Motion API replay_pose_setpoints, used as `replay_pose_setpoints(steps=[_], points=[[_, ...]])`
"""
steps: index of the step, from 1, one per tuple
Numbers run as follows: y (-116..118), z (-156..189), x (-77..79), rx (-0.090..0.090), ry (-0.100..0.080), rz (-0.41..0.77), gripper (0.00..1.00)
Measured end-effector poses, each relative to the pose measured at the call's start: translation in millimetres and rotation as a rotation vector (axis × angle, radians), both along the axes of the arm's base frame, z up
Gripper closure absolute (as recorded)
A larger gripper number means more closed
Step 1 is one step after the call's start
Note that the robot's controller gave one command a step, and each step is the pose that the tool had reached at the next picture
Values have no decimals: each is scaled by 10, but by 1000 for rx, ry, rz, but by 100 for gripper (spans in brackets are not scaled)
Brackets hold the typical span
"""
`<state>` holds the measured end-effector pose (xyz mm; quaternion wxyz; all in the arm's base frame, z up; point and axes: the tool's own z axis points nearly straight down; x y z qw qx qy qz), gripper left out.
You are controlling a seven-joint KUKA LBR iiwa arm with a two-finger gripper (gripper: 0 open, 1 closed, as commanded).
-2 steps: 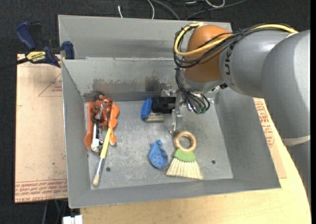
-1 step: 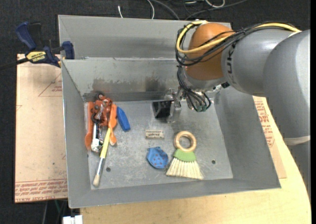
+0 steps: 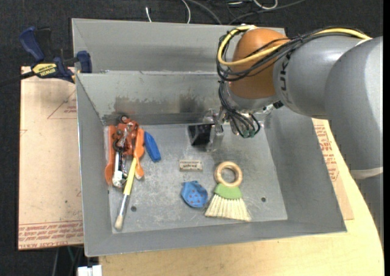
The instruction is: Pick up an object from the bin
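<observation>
My gripper (image 3: 214, 125) hangs low near the back wall of the bin, right of the middle, under the orange wrist cover. A small black block (image 3: 198, 134) sits right at its left side, touching or almost touching it; I cannot tell whether it is gripped. A little in front lies a small flat grey tag (image 3: 190, 164). A wooden ring (image 3: 229, 173) lies in front of the gripper, the handle of a small hand brush (image 3: 227, 204) with a green top and pale straw bristles.
A crumpled blue piece (image 3: 194, 194) lies left of the brush. Along the left wall is a heap of orange tools (image 3: 124, 147) with a blue oblong piece (image 3: 151, 147) beside it and a long pale stick (image 3: 125, 194). The arm covers the bin's back right corner.
</observation>
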<state>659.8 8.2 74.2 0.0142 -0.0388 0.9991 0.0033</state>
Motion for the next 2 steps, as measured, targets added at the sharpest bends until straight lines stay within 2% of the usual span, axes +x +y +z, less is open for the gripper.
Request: replay_pose_setpoints(steps=[1, 2], points=[[3, 281, -23, 0, 6, 1, 100], [7, 805, -24, 0, 6, 2, 100]])
